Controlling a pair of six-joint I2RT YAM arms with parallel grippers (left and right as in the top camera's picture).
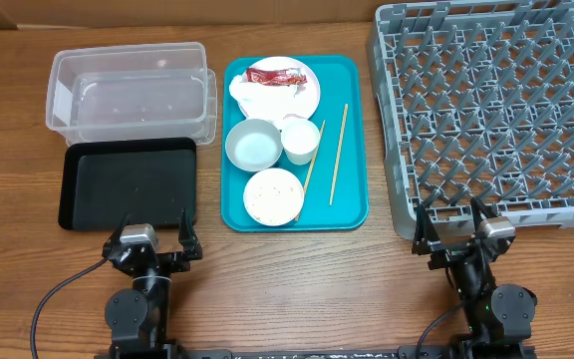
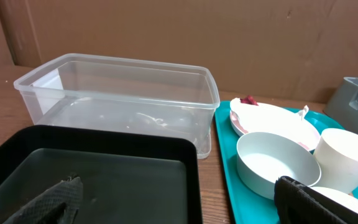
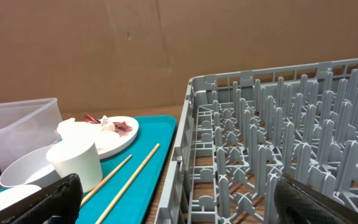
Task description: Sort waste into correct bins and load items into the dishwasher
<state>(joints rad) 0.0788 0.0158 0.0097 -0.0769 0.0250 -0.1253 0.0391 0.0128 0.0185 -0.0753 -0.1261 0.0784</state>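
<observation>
A brown wood-grain table (image 1: 297,299) carries everything, and a plain brown cardboard wall (image 2: 166,31) closes off the far side in both wrist views. The left arm sits folded low at the near edge. Its left gripper (image 1: 153,219) points level toward the far side, the two dark fingers (image 2: 55,202) spread wide with nothing between them. The right arm mirrors it: the right gripper (image 1: 448,211) is level too, its fingers (image 3: 328,202) parted and empty. Directly ahead of the left gripper lies one shallow black rectangular tray (image 1: 128,184), its near rim at the fingertips. Just beyond that stands one clear rectangular plastic tub (image 1: 58,100). Ahead and to the right of the left gripper, between the two tools, lies one large teal plastic tray (image 1: 352,120). Nearest the grippers on it sits one pinkish-white round bowl (image 1: 248,195), flecked inside with small loose rice grains (image 1: 267,204). Beyond it, one grey-white round bowl (image 1: 254,148) and one small white cup (image 1: 299,142) stand side by side. Farthest away is one pale pink round plate (image 1: 310,92), bearing one crumpled white paper napkin (image 1: 262,98) and one small shiny red wrapper (image 1: 275,76). Two thin wooden chopsticks (image 1: 338,155) lie on the side of the tray toward the right gripper, running roughly near to far, the left one passing just beside the cup. Straight ahead of the right gripper stands one large grey plastic dish rack (image 1: 496,110), a grid of upright pegs with its near rim at the fingertips.
</observation>
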